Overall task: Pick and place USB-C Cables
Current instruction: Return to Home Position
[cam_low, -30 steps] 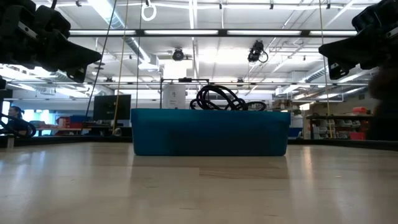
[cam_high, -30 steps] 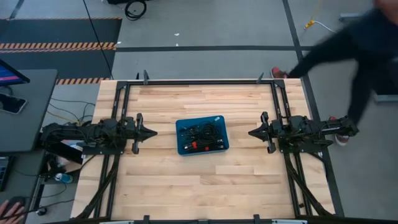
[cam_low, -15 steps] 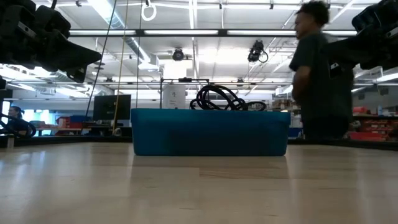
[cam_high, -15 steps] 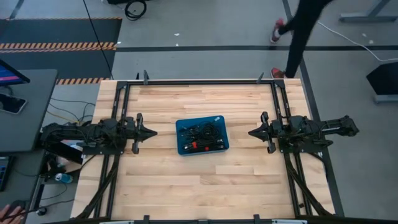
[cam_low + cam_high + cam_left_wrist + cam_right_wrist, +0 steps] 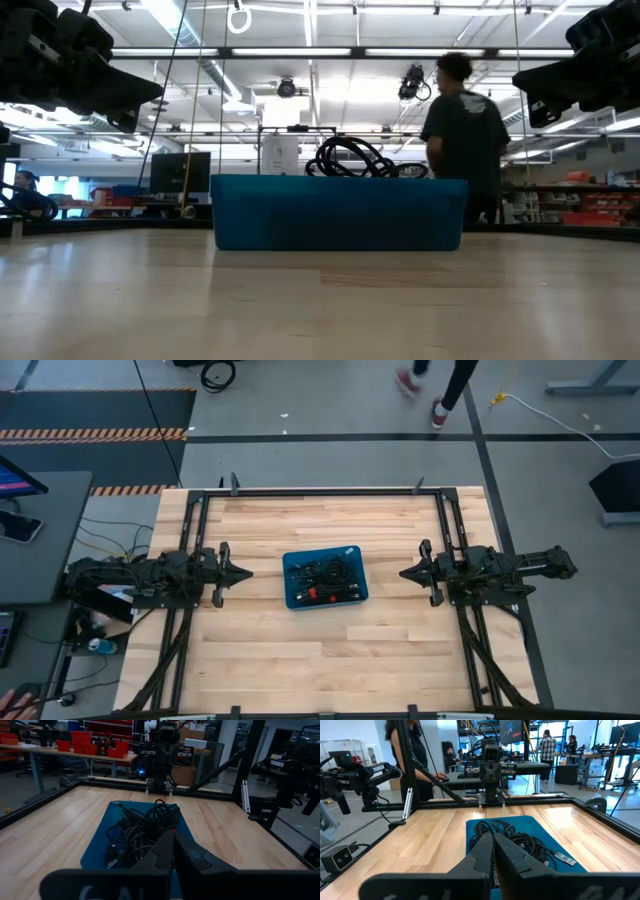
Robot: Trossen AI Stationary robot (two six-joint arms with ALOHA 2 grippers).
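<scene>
A blue bin [image 5: 288, 582] sits at the table's middle and holds a tangle of thin black USB-C cables [image 5: 325, 575], some with red ties [image 5: 311, 595]. The cables [image 5: 142, 827] [image 5: 517, 840] fill the bin in both wrist views, and loops [image 5: 350, 157] rise above the bin wall [image 5: 338, 212] in the low view. My left gripper [image 5: 247, 572] hovers left of the bin, shut, touching nothing. My right gripper [image 5: 404, 573] hovers right of it, shut, touching nothing. Both fingers pairs [image 5: 172, 851] [image 5: 494, 850] point at the bin.
Bare wooden tabletop [image 5: 330, 650] surrounds the bin on all sides. A black frame rail [image 5: 330, 491] runs along the far edge. A person [image 5: 463, 135] walks past beyond the far edge. A side desk with a monitor [image 5: 20, 480] stands left of the table.
Both arms have kept still and the bin has not moved. The person beyond the table has walked from the far right corner leftward along the far side.
</scene>
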